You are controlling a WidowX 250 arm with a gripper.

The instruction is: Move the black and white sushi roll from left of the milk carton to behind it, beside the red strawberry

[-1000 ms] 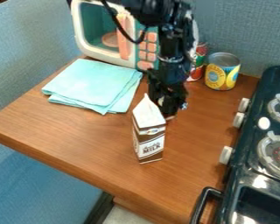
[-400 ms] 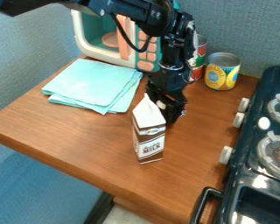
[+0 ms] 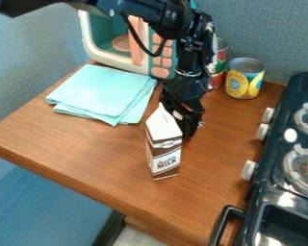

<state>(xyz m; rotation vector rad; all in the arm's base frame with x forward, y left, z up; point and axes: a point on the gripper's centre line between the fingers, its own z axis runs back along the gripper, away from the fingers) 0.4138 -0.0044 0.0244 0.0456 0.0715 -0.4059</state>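
The black robot arm point(image 3: 160, 18) enters from the upper left of the view, bends downward in front of the toy microwave point(image 3: 119, 60), and carries a looped black cable point(image 3: 136, 38). The gripper point(image 3: 186, 131) hangs low over the brown wooden table point(image 3: 96, 153), directly behind the milk carton point(image 3: 164, 156). The carton covers part of the gripper; whether the gripper is wide, narrow or holding something cannot be told, nor whether it touches the carton. A small pale patch is visible on the gripper, beside the carton's top. The carton stands upright near the middle of the table; it has a white gabled top and a brown-and-white body. A folded light-turquoise cloth point(image 3: 98, 91) lies flat to the left of the arm, in front of the microwave. The microwave has a cream frame, a pink handle, pink buttons and a teal interior containing a pink disc point(image 3: 121, 43). To the right of the arm, a yellow-and-blue can point(image 3: 245, 81) stands upright near the rear wall point(image 3: 272, 36). A red-and-green can point(image 3: 217, 77) stands beside it, partly hidden by the arm. The dark toy stove point(image 3: 263, 192) occupies the right side, with white knobs facing the table and grey burner grates on its top.
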